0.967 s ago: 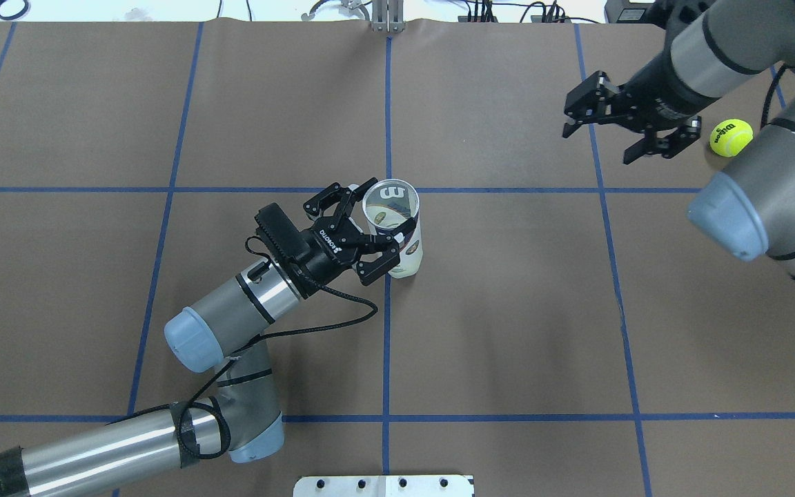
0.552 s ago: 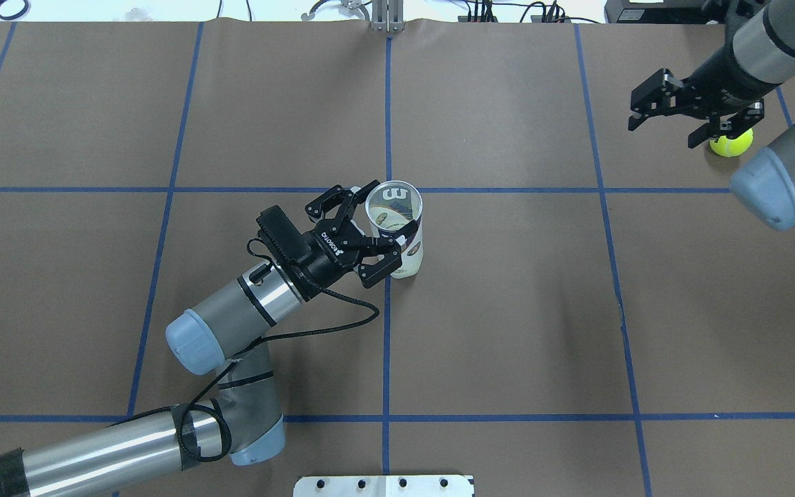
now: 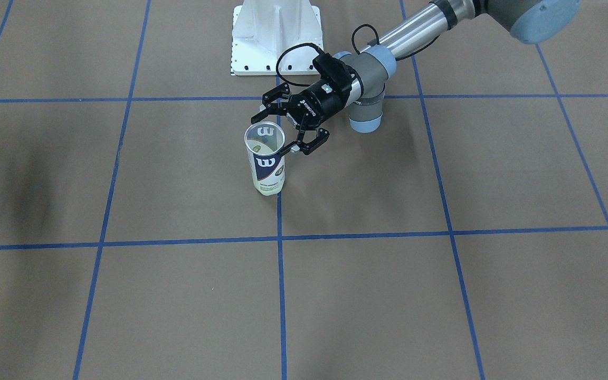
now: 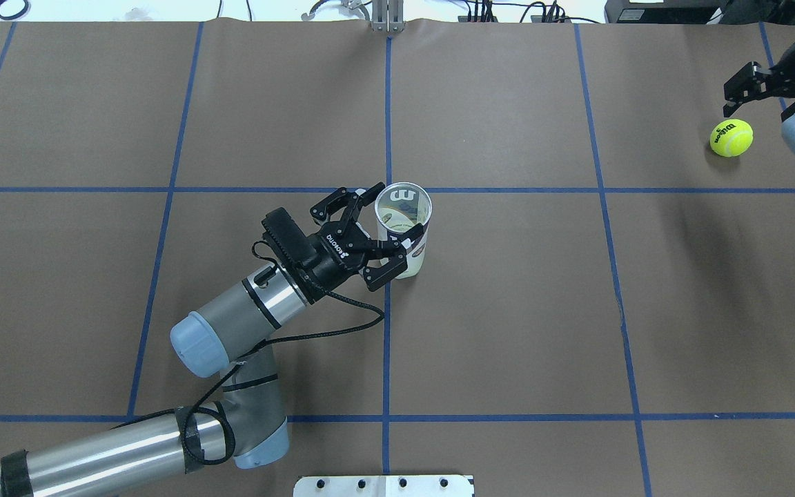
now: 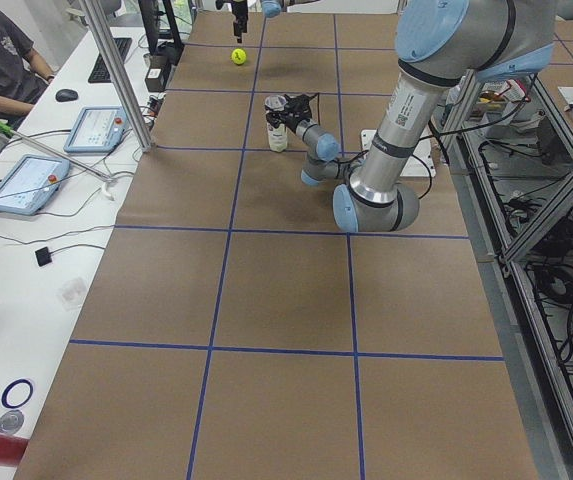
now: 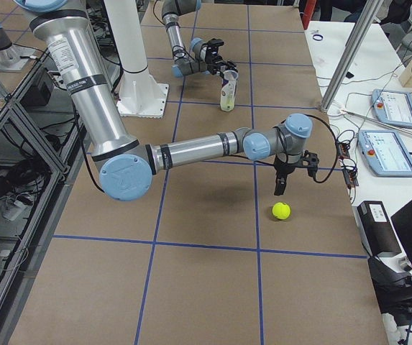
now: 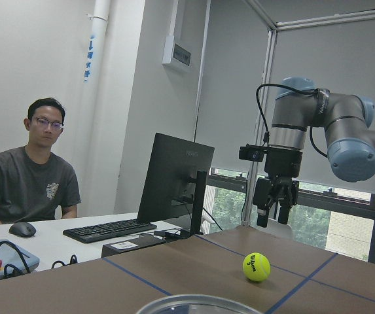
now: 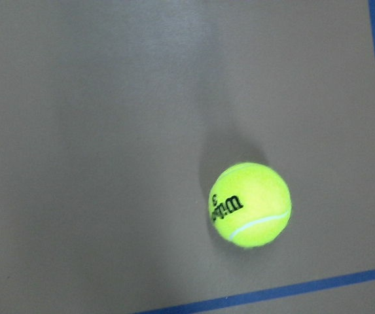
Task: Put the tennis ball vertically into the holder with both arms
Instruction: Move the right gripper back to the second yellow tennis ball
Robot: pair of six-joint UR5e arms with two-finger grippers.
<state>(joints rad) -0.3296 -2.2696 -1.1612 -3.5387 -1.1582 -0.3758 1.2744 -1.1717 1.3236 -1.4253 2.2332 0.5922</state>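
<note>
Tennis ball (image 4: 731, 138) lies on the desk (image 4: 508, 310) at the upper right of the overhead view, well apart from the holder (image 4: 413, 254), which stands upright near frame centre. Left tool (image 4: 382, 231) comes in from lower left and is clamped around the holder just below its rim. Right tool (image 7: 274, 214) hangs above and just beside the ball, fingers apart and pointing down, not touching it.

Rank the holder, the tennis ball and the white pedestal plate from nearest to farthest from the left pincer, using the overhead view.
1. holder: right at the fingertips of the left pincer, mid-table.
2. white pedestal plate: at the bottom edge of the view, on the centre line.
3. tennis ball: far off on the right side, near the top corner.
</note>
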